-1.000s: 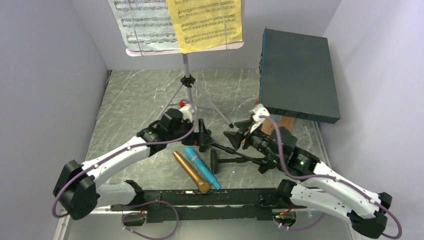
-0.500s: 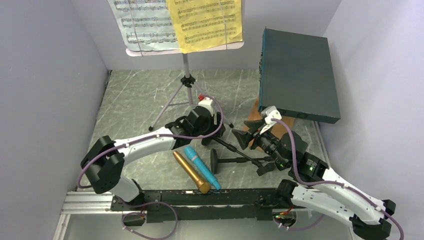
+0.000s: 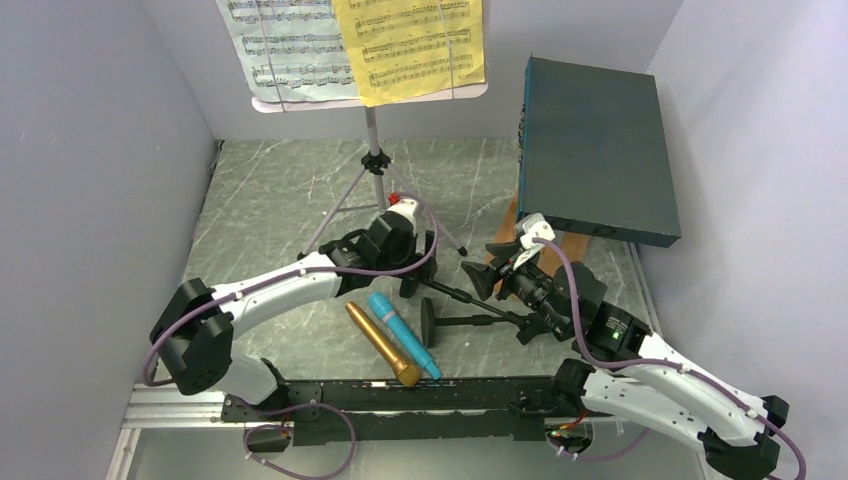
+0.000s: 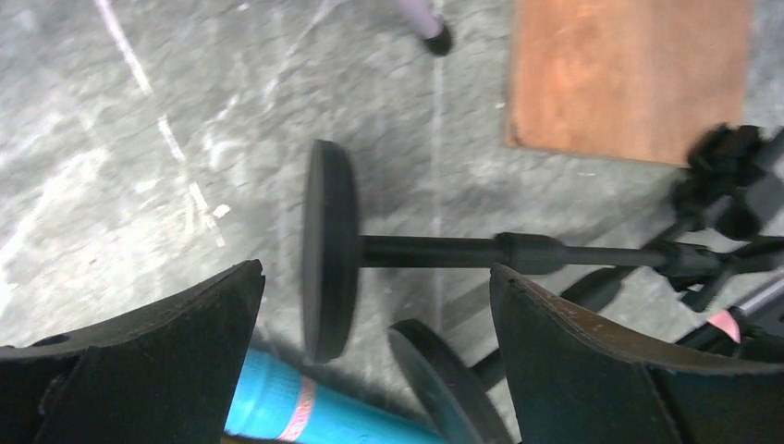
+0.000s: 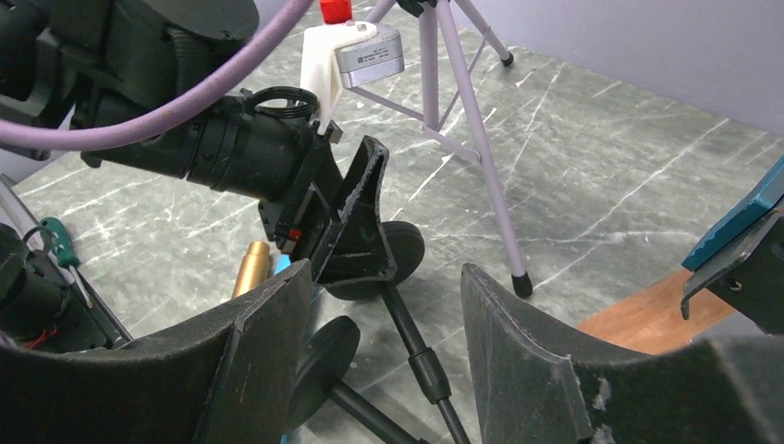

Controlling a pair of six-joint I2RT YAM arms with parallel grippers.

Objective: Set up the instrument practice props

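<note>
Left gripper (image 4: 374, 273) has swung over the toppled mic holder (image 4: 328, 250), jaws apart like the right gripper (image 5: 388, 273); clamp its stem squarely.

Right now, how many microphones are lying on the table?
2. The gold microphone lies near the front rail; the blue microphone lies alongside it, on its right. The robot arms could hide another.

This is a robotics lab test cell. Plain grey partition walls (image 3: 90, 150) close in a marble-patterned tabletop (image 3: 270, 190) at 9, 12 and 3 o'clock. The left arm (image 3: 270, 292) and right arm (image 3: 660, 400) (both trailing purple cables) are bolted to a black rail (image 3: 450, 395) at 6 o'clock.
</note>
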